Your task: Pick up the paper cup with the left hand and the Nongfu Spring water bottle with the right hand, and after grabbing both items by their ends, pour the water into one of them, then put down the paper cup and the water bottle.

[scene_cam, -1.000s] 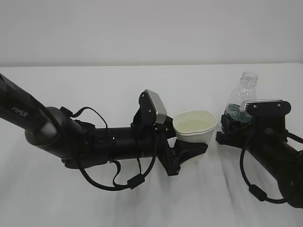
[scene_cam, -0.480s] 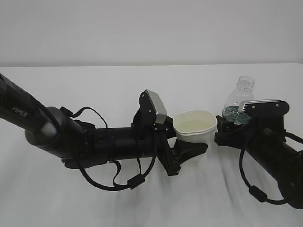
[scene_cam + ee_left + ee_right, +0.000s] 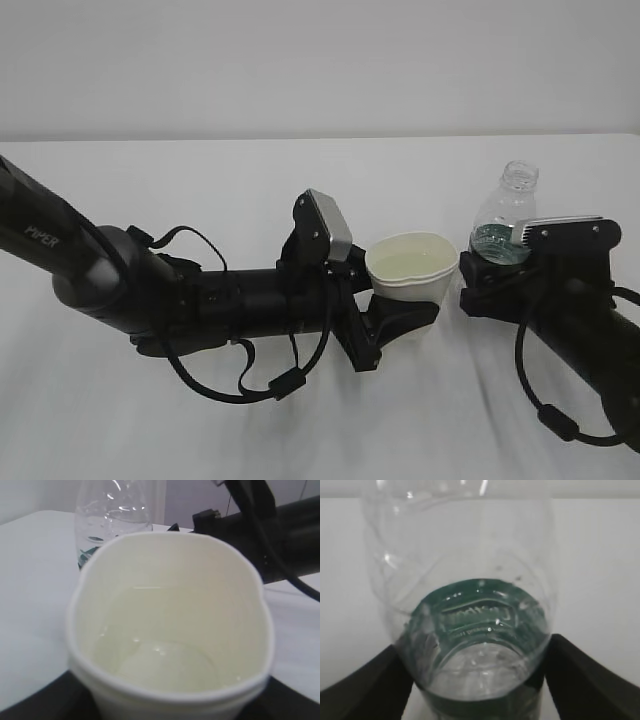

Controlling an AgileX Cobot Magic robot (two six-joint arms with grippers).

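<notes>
Item 1: Nongfu Spring water bottle. Stood upright on the bench, right of centre; long axis vertical, capless neck pointing straight up. Looked drained; no liquid level readable inside. It sat between the fingers of the right hand, w/ that gripper low at the label band. In the right wrist view the jaws flanked the bottle on both sides and appeared spread, gaps showing by the walls; whether a pad touched, couldn't tell. Judged: bottle set down and let go, so the coming move is a straight pull-back away from the bottle, along the arm's own line, w/o clipping it.

Item 2: paper cup. Just left of the bottle, not touching. Axis upright, mouth up, rim squeezed oval. Water filled much of it. Gripper of the left hand clamped it partway open around the lower wall. Whether the base rested on the bench, couldn't tell.

Nearer arm: right to bottle, left to cup.
</notes>
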